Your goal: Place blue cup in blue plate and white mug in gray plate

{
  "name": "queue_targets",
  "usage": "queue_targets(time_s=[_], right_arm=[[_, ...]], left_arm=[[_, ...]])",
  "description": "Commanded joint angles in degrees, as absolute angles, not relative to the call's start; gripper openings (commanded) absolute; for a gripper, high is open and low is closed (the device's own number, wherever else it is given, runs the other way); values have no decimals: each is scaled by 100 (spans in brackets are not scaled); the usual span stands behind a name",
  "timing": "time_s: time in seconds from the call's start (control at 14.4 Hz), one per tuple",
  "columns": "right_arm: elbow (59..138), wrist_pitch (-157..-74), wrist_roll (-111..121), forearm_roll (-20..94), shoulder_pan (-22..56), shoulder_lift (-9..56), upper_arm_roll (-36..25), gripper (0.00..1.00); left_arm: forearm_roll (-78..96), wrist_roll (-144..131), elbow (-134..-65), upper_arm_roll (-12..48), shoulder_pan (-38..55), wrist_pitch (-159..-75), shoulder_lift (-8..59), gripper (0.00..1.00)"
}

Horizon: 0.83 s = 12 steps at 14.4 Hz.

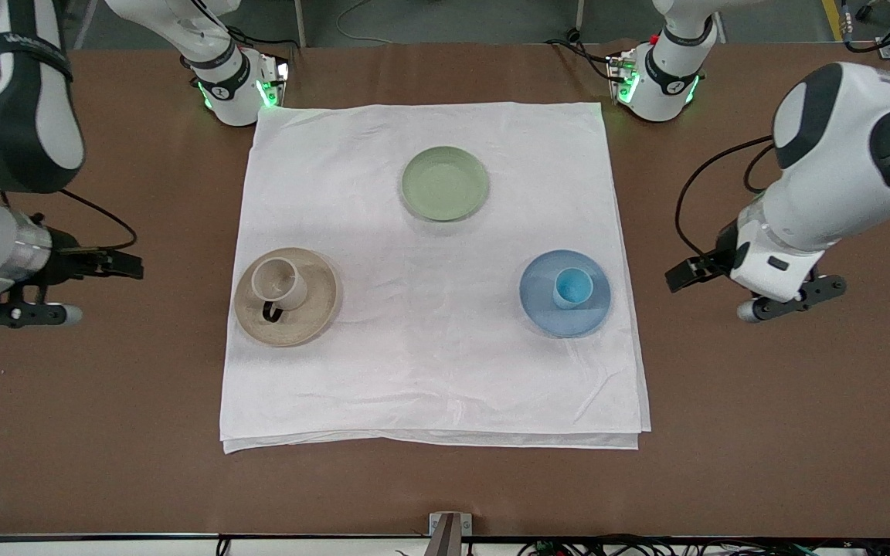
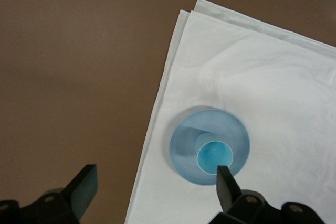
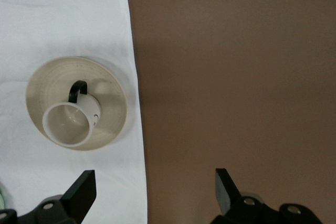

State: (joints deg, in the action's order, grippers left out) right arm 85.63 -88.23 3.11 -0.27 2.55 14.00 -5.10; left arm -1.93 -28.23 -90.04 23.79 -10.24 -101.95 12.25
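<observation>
The blue cup (image 1: 572, 287) stands upright in the blue plate (image 1: 541, 309), toward the left arm's end of the white cloth. The white mug (image 1: 279, 282) stands upright in the gray plate (image 1: 323, 309), toward the right arm's end, its black handle pointing toward the front camera. My left gripper (image 1: 793, 300) is open and empty above the bare table beside the cloth. Its wrist view (image 2: 156, 174) shows the cup (image 2: 214, 157) and plate (image 2: 184, 140). My right gripper (image 1: 20, 313) is open and empty above the bare table. Its wrist view (image 3: 155, 174) shows the mug (image 3: 65, 124) and plate (image 3: 110, 90).
An empty sage-green plate (image 1: 445, 183) lies on the white cloth (image 1: 429, 371), farther from the front camera than the other two plates. The brown table (image 1: 762, 432) surrounds the cloth. The arm bases stand along the table's edge farthest from the camera.
</observation>
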Motion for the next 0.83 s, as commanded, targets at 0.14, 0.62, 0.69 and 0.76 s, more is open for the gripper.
queue_targets(time_s=[0.14, 0.62, 0.69, 0.76], right_arm=[[7727, -8034, 562, -298, -184, 1415, -422, 100], [7602, -7692, -220, -141, -70, 1362, -334, 100], [7629, -7690, -194, 51, -96, 1319, -343, 100], [7786, -7708, -193, 183, -114, 1179, -369, 100]], left_arm=[[-308, -1548, -8535, 2391, -1494, -9144, 774, 100], [-237, -765, -8191, 900, -364, -8501, 229, 100], [-211, -773, -8191, 783, -239, -8316, 142, 100], [-202, -782, -8209, 765, -142, -8201, 88, 100]])
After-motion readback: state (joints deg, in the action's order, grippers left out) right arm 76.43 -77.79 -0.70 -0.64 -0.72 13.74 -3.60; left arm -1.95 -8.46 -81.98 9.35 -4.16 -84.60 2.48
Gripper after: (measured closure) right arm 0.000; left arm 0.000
